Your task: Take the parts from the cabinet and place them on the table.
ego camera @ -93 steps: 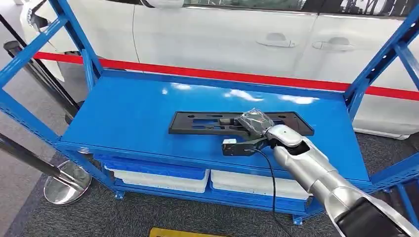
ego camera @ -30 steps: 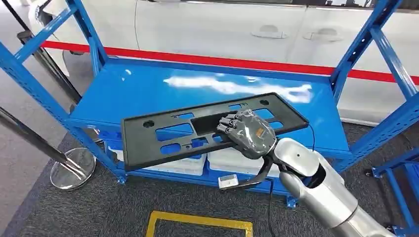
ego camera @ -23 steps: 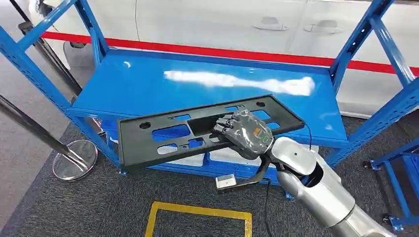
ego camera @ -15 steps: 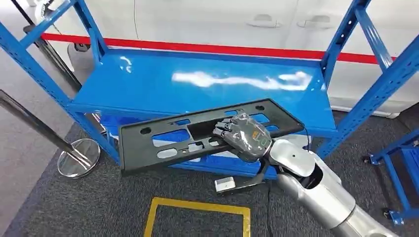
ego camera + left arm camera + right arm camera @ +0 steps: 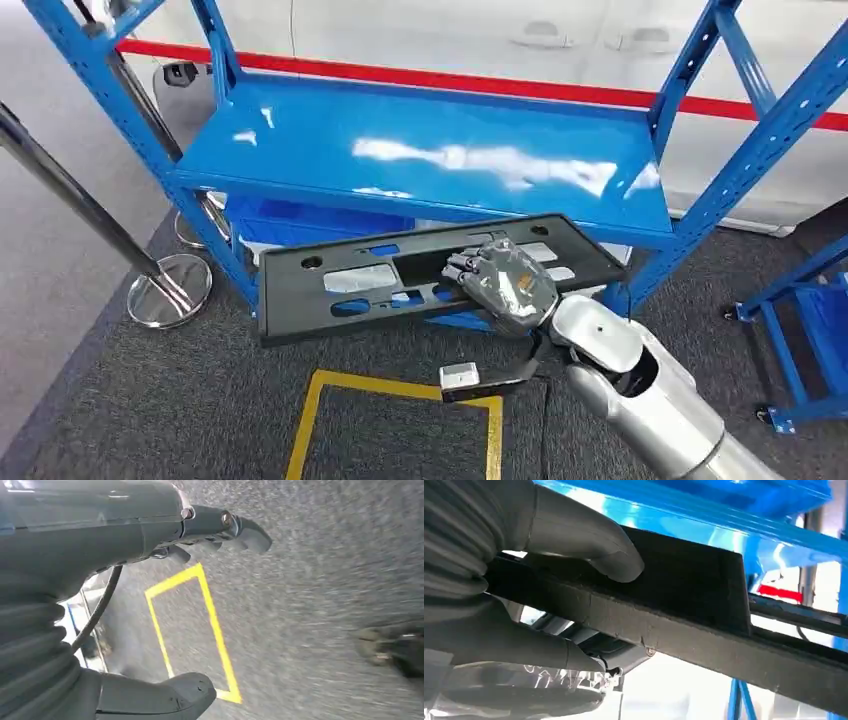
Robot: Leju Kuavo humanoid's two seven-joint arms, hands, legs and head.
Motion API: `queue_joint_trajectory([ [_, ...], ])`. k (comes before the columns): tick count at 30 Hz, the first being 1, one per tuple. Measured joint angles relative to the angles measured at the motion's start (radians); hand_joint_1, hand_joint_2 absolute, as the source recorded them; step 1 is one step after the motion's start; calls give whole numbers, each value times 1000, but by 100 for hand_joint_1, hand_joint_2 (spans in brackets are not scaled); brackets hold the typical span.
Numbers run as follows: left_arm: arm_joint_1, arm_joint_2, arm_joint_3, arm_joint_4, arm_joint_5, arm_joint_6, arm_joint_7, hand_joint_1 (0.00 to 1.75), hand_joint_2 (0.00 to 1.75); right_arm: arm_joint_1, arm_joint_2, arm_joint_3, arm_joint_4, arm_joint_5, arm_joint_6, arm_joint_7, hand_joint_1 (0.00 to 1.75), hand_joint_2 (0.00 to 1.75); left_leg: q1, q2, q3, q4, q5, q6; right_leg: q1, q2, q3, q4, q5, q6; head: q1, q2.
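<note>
A long flat black plastic panel (image 5: 330, 285) with several cut-outs hangs in the air in front of the blue shelf rack (image 5: 420, 150), clear of its shelf. My right hand (image 5: 500, 283) grips the panel near its middle, thumb on one face and fingers on the other; the right wrist view shows the thumb (image 5: 589, 545) pressed on the panel (image 5: 704, 590). My left hand (image 5: 150, 525) hangs over the grey carpet, fingers spread and holding nothing.
The rack's blue uprights (image 5: 735, 140) stand on both sides, with blue and white bins (image 5: 300, 215) on the lower level. A chrome stanchion base (image 5: 168, 290) stands at the left. A yellow floor outline (image 5: 395, 425) lies below the panel. A white car (image 5: 500, 30) is behind.
The panel has been lifted off the shelf and drawn back out of the rack in my right hand. The whole view has pulled away from the rack and shifted.
</note>
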Motion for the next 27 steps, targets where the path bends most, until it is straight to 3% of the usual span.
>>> queue_joint_trajectory([
  [1,2,-2,-7,0,-9,-1,0,0,175,15,1,-17,-12,-3,-5,-2,175,175,-1,3,-17,2,12,4,-1,2,-16,70,-70,1,0,0],
  [2,3,-5,-14,0,-17,-2,-1,0,175,30,6,-34,-22,-7,-11,-6,175,175,-2,6,-35,5,23,5,-2,2,-30,147,-122,3,0,0],
  [3,4,-6,-23,0,-22,-2,-2,0,175,45,8,-50,-29,-10,-13,-11,175,175,-2,7,-53,8,35,4,-3,2,-38,213,-141,6,0,0],
  [4,3,-8,-28,0,-29,-4,-2,0,175,59,9,-65,-37,-11,-14,-15,175,175,-2,8,-72,14,45,2,-3,2,-37,253,-123,8,0,0],
  [5,4,-11,-33,0,-37,-4,-2,0,175,71,9,-77,-42,-11,-14,-19,175,175,-2,10,-93,21,55,0,-3,2,-19,257,-79,8,0,0],
  [6,4,-12,-38,0,-39,-4,-2,0,175,79,9,-85,-46,-11,-13,-23,175,175,-2,11,-111,28,63,-2,-3,2,13,229,-37,8,0,0],
  [7,5,-14,-45,0,-46,-4,-3,0,175,85,9,-95,-52,-10,-13,-24,175,175,-2,13,-130,37,71,-6,-3,0,70,163,-16,4,0,0],
  [9,5,-14,-52,0,-54,-5,-5,0,175,86,9,-104,-64,-7,-13,-26,175,175,-10,14,-151,58,78,-15,4,-6,210,-18,-71,-4,0,0],
  [10,5,-15,-53,0,-56,-8,-5,0,175,86,9,-109,-70,-7,-13,-27,175,175,-9,17,-156,59,88,-22,5,-4,230,-64,-99,-8,0,0],
  [12,6,-15,-55,0,-64,-12,-6,0,175,90,9,-115,-71,-7,-13,-29,175,175,-4,19,-166,52,114,-34,12,-2,211,-60,-83,-17,0,0],
  [13,9,-14,-56,0,-65,-12,-3,0,175,98,9,-117,-71,-8,-11,-29,175,175,-8,17,-174,50,121,-40,3,-3,201,-67,-69,-25,0,0],
  [14,9,-14,-56,0,-65,-11,-1,0,175,98,9,-117,-71,-9,-11,-29,175,175,-3,14,-185,63,88,-49,1,-9,186,-67,-54,-32,-1,0],
  [15,8,-14,-56,0,-65,-10,1,0,175,99,6,-117,-71,-9,-8,-30,175,175,-2,14,-199,100,25,-57,1,-9,171,-67,-41,-43,0,0],
  [17,10,-14,-55,0,-65,-7,1,0,175,97,4,-117,-71,-14,-5,-31,175,175,4,14,-227,233,-94,-68,2,-10,141,-67,-16,-48,0,0],
  [18,9,-15,-55,0,-64,-5,-3,0,175,97,4,-117,-71,-19,-3,-31,175,175,4,14,-235,290,-118,-71,3,-9,127,-66,-5,-47,0,0],
  [19,7,-15,-54,0,-64,-2,-5,0,175,97,4,-117,-70,-23,2,-31,175,175,5,13,-236,346,-113,-73,3,-9,106,-64,10,-46,0,0],
  [20,5,-15,-51,0,-63,1,-7,0,175,97,4,-117,-69,-27,4,-33,175,175,5,13,-224,360,-82,-74,3,-10,89,-60,21,-44,0,0],
  [21,3,-14,-48,0,-61,2,-8,0,175,95,4,-117,-68,-31,6,-34,175,175,5,13,-191,337,-31,-73,3,-10,68,-55,33,-41,0,0],
  [22,2,-14,-47,-2,-58,2,-10,0,175,92,4,-117,-66,-34,6,-34,175,175,5,12,-137,275,6,-71,2,-10,48,-49,44,-38,0,0],
  [23,1,-14,-45,-3,-57,2,-11,0,175,88,4,-116,-66,-36,7,-35,175,175,5,10,-71,194,8,-65,2,-9,35,-46,53,-35,0,0],
  [24,-2,-14,-44,-5,-55,2,-11,0,175,85,4,-117,-66,-37,8,-36,175,175,2,1,6,89,-38,-57,3,-8,29,-42,61,-29,-1,0],
  [25,-4,-14,-42,-6,-55,2,-13,0,175,81,3,-117,-66,-37,9,-36,175,175,-1,1,56,1,-68,-49,5,-8,28,-41,70,-23,0,0],
  [27,-5,-14,-40,-6,-55,2,-13,0,175,75,3,-116,-65,-38,10,-39,175,175,-4,1,37,14,-52,-39,-1,-10,30,-54,94,-13,0,0],
])
